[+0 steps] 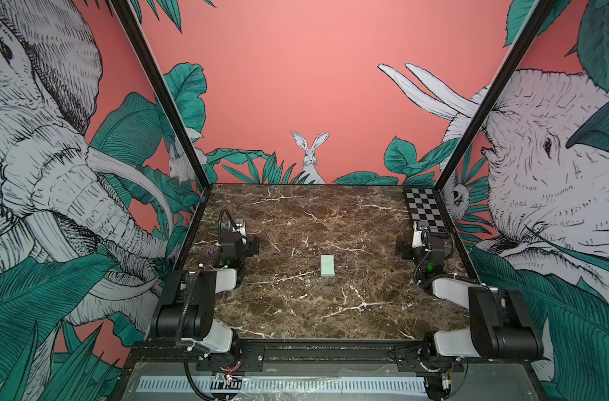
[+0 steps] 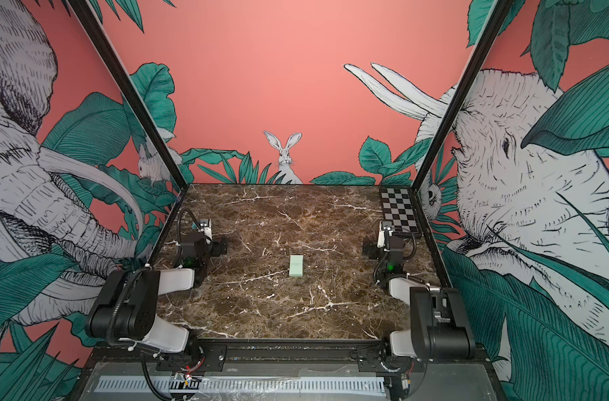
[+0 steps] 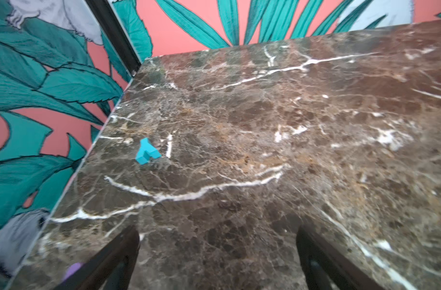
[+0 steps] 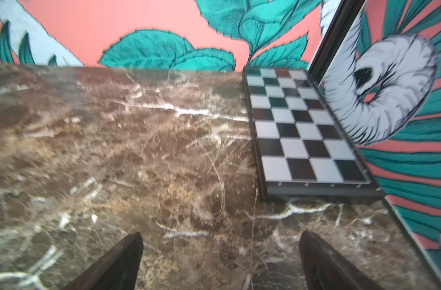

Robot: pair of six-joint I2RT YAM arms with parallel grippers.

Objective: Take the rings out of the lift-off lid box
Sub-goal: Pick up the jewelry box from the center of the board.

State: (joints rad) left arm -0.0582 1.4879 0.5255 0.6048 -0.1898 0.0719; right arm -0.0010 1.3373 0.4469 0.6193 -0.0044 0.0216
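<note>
Shows the lift-off lid box (image 1: 328,265) lying closed in the middle of the desk (image 1: 296,215), well apart from both arms. Finds left tool (image 3: 218,233) and right tool (image 4: 220,238) spread wide, holding nothing, near opposite edges; seemingly a purple lump (image 1: 211,252) beside the left.

In both top views the marble table (image 1: 296,305) is looked down on from high behind its near edge, so nearly the same whole scene is shared. Each wrist view is taken close above its own gripper, facing forward along the table: a teal lump (image 3: 147,151) is seen ahead of the left gripper (image 3: 216,231), and the checkerboard (image 4: 299,130), shared with the top views, ahead of the right gripper (image 4: 221,234).
</note>
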